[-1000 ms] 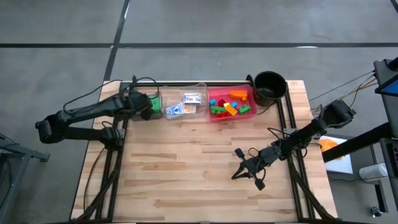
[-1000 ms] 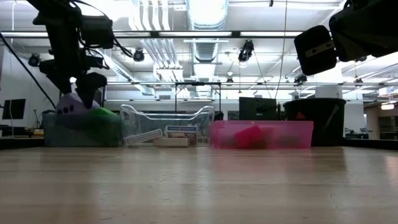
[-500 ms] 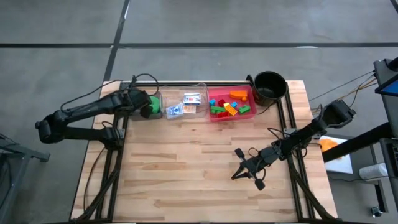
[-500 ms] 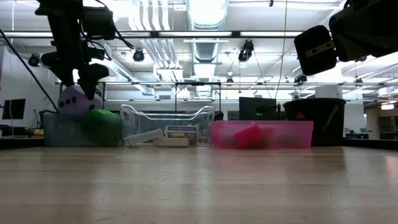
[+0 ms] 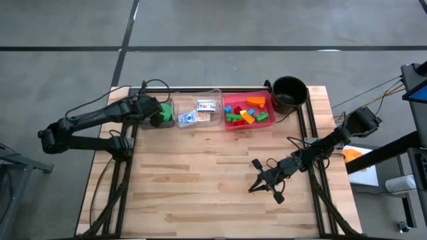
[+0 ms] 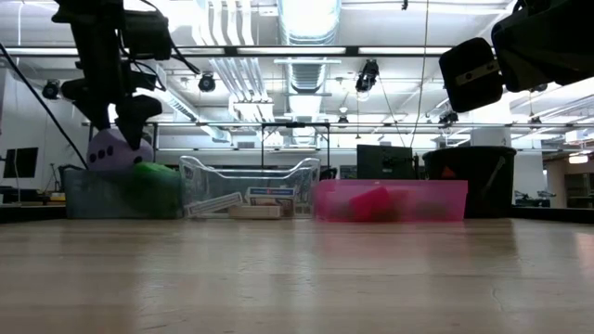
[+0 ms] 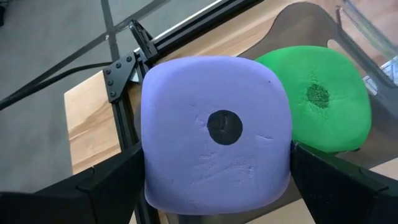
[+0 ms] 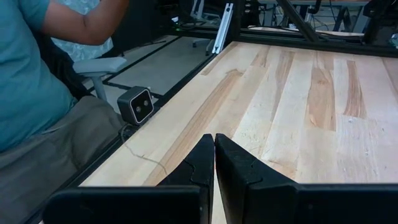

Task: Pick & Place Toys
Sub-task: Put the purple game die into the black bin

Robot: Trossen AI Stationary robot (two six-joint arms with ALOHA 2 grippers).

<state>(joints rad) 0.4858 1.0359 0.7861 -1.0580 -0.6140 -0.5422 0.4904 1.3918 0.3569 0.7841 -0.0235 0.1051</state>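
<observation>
Since a second ago your left gripper [image 6: 119, 139] has lifted the purple die [image 7: 216, 134] up out of the grey tray [image 6: 93, 193] at the table's 11 o'clock corner; over the last half second it barely moves. You see the fingers [image 7: 112, 186] clamped on the die's two sides, so the pick looks secure and the carry comes next. The green die [image 7: 317, 99] sits in the tray just beside it. Both dice look soft and matte, rounded at the corners, with a dark pip dented into the face. Cards [image 5: 199, 111] lie in the clear tray [image 6: 249, 172], glossy bricks [image 5: 245, 111] in the pink tray [image 6: 436, 199]. Your right gripper [image 5: 261, 181] waits at 4 o'clock, fingers pressed together on nothing.
</observation>
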